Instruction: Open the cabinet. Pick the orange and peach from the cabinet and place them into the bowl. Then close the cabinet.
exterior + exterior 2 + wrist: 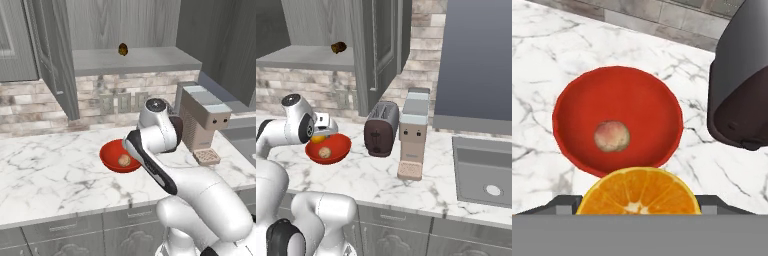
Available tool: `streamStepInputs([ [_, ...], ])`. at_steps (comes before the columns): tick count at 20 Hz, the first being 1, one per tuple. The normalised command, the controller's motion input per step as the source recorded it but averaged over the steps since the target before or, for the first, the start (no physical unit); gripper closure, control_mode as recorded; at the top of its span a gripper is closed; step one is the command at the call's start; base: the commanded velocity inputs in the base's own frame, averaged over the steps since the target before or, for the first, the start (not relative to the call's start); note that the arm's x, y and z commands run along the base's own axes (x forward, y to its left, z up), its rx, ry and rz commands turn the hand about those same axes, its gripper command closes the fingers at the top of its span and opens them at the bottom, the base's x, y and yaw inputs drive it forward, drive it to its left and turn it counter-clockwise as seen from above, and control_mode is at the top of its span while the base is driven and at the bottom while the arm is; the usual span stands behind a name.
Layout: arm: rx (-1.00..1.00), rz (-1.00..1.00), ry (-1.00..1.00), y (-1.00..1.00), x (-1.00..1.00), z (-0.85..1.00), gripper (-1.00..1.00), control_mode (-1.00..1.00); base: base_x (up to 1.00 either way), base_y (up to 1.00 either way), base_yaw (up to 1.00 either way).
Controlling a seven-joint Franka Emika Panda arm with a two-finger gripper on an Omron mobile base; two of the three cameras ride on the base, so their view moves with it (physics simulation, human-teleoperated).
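Note:
The cabinet (135,60) stands open, its doors (376,50) swung out above the counter. The red bowl (647,105) sits on the marble counter with the pale peach (612,136) inside it. My gripper (637,206) hangs just above the bowl's near rim, shut on the orange (637,190), whose cut face shows between the fingers. From the right base view the orange (317,139) shows under the hand, over the bowl (338,149) and the peach (325,152). My arm hides the hand in the left base view, where the bowl (111,154) and peach (124,160) show.
A small dark brown-and-yellow object (123,49) lies on the cabinet shelf. A dark toaster (381,129) stands right of the bowl, then a coffee machine (413,132). A sink (486,170) is set in the counter at the far right.

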Motion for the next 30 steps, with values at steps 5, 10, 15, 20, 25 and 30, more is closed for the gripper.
streamStepInputs([
  [5,-0.01,0.0,0.0,0.0,0.27,-0.34,1.0,-1.0,0.0,0.0,0.0],
  [10,0.0,0.0,0.01,0.0,0.26,-0.32,1.0,-1.0,0.0,0.0,0.0],
  [15,0.0,0.0,0.04,0.0,0.29,-0.22,1.0,-1.0,0.0,0.0,0.0],
  [20,0.0,0.0,0.04,0.0,0.31,-0.21,1.0,-1.0,0.0,0.0,0.0],
  [25,0.0,0.0,0.04,0.0,0.3,-0.2,1.0,-1.0,0.0,0.0,0.0],
  [30,0.0,0.0,0.05,0.0,0.16,-0.2,1.0,-1.0,0.0,0.0,0.0],
])
